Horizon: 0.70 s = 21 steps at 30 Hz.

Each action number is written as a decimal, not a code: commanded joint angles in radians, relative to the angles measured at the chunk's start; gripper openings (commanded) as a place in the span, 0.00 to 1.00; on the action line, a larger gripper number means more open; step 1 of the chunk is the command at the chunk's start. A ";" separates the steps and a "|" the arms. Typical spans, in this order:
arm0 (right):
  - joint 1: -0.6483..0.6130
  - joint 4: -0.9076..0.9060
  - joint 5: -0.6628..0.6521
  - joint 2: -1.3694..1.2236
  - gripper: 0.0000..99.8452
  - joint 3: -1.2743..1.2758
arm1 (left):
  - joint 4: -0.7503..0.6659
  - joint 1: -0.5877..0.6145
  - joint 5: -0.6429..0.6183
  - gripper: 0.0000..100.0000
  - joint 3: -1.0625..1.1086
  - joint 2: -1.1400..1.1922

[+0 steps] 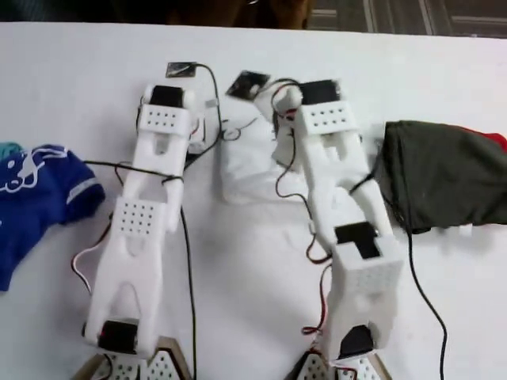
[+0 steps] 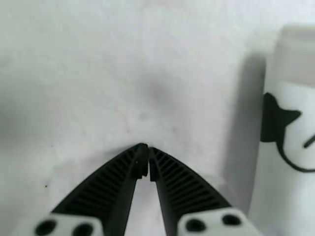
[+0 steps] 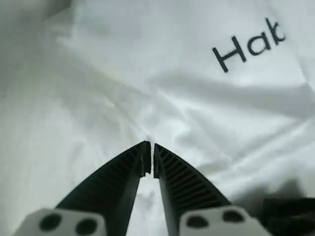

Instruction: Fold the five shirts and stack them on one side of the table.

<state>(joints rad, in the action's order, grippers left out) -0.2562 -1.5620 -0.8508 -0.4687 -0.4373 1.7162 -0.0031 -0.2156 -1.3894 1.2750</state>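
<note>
At the table's middle, between the arms, a rumpled white shirt with black lettering lies under the right gripper, jaws closed tip to tip, the left gripper likewise closed over bare table, a blue shirt beyond the left arm, a dark shirt over red cloth beyond the right.

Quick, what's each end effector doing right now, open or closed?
Left end effector: closed, empty, over the table.
Right end effector: closed, tips at the white shirt, grip unclear.
</note>
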 commanded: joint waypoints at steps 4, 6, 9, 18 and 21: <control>-0.044 -0.045 0.008 -0.122 0.02 -0.035 | -0.008 -0.008 -0.002 0.04 -0.028 0.002; -0.050 -0.084 0.008 -0.134 0.02 -0.035 | -0.008 -0.008 -0.002 0.04 -0.028 0.002; -0.064 -0.128 0.006 -0.139 0.02 -0.034 | -0.008 -0.008 -0.002 0.04 -0.028 0.002; -0.015 -0.202 -0.078 -0.047 0.02 -0.163 | -0.008 -0.008 -0.002 0.04 -0.028 0.002; 0.064 -0.162 -0.075 -0.019 0.02 -0.299 | -0.008 -0.009 -0.002 0.04 -0.028 0.002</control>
<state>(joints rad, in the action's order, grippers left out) -0.2593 -1.7430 -0.9229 -0.5731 -0.6045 1.7162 -0.0031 -0.2156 -1.3894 1.2750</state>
